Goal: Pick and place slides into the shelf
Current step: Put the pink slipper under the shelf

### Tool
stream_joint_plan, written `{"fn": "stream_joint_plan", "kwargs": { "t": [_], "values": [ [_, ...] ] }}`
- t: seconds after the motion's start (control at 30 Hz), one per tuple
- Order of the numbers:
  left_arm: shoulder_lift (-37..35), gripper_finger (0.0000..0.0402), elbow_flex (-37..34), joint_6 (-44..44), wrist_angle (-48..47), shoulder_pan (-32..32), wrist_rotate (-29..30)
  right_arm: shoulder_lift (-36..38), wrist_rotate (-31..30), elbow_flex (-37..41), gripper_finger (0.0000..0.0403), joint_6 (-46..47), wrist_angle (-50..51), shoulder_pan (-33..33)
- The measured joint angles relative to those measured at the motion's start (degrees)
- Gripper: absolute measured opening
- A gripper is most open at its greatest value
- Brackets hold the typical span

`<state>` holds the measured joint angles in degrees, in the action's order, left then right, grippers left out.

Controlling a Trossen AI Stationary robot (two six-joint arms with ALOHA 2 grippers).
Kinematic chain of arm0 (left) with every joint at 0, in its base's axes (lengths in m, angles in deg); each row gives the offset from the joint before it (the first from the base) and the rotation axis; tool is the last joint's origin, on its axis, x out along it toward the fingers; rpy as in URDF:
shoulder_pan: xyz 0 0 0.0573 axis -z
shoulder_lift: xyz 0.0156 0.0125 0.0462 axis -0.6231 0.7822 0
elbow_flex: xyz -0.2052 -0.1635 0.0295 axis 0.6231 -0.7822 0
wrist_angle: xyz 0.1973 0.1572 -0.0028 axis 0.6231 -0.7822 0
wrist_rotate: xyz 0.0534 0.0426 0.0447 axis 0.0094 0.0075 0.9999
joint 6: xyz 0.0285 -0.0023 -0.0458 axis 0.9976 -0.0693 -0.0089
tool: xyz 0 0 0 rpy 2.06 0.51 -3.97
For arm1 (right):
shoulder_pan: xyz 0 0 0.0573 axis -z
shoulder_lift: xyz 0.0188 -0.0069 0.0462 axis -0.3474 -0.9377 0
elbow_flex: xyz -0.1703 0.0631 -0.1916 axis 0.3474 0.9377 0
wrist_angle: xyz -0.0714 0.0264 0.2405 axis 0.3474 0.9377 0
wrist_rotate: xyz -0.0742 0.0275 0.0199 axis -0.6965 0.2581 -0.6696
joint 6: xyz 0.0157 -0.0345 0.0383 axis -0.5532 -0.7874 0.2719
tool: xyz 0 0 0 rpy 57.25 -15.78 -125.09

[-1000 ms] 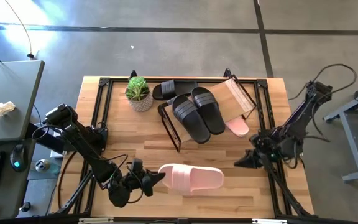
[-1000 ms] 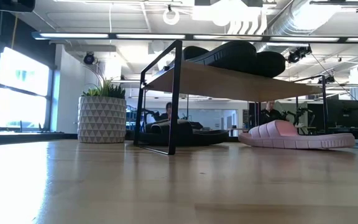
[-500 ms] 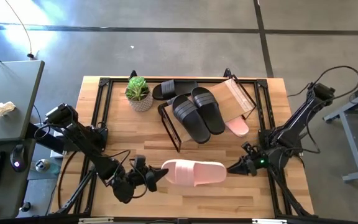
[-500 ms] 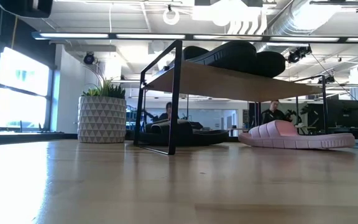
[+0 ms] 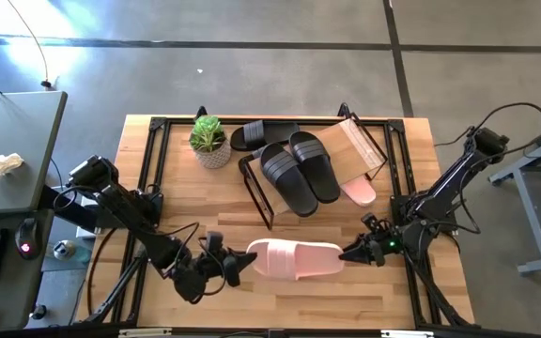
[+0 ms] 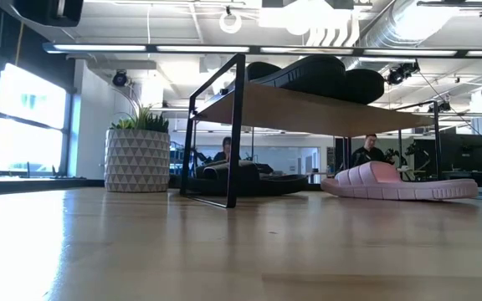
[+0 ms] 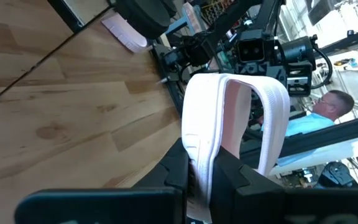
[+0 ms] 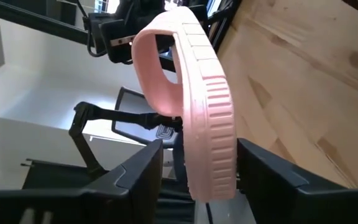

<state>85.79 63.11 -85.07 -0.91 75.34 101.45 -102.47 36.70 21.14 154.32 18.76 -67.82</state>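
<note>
Wooden and pale, the surface (image 5: 195, 211) is carrying a small shoe shelf (image 5: 360, 145) near its far edge, and one pink slide (image 5: 294, 259) is hanging above the near half, raised between both arms. The left hand (image 5: 236, 264) is pinching one end of that slide, its two dark fingers (image 7: 229, 171) pressed against the sole on either side. The right hand (image 5: 353, 253) is meeting the opposite end with its fingers (image 8: 135, 174) spread, the sole sitting in the gap between them, not yet clamped; it looks like a handover, since the shelf is standing nearer the right arm's side. Two black slides (image 5: 301, 169) are already lying on the shelf board, and the other pink slide (image 5: 358, 192) is resting on the surface, half under that board. A third black slide (image 5: 256, 133) is lying behind the shelf, beside a potted plant (image 5: 209, 141).
</note>
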Motion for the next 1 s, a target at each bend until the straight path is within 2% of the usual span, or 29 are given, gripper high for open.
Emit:
{"fn": "stream_joint_plan", "kwargs": {
  "t": [0.17, 0.57, 0.73, 1.0],
  "values": [
    [0.0, 0.0020, 0.0, -0.1, 0.4, -1.0, -0.7, 0.0, -2.0, 0.0, 0.0158, 0.3, 0.0, 0.0],
    [-0.1, 0.0028, 0.0, 2.1, 0.7, -2.9, -3.6, -2.6, -1.2, 0.0, 0.0047, 0.7, 0.8, -0.3],
    [-0.4, 0.0049, 0.0, 3.3, 1.0, -2.9, -4.5, -2.6, -3.2, 0.0, 0.0037, 1.6, 0.4, -2.3],
    [-2.0, 0.0114, 0.1, 7.8, 1.4, -1.5, -5.4, -1.6, -12.2, 0.0, 0.0034, 0.3, -0.5, -6.6]
  ]
}}
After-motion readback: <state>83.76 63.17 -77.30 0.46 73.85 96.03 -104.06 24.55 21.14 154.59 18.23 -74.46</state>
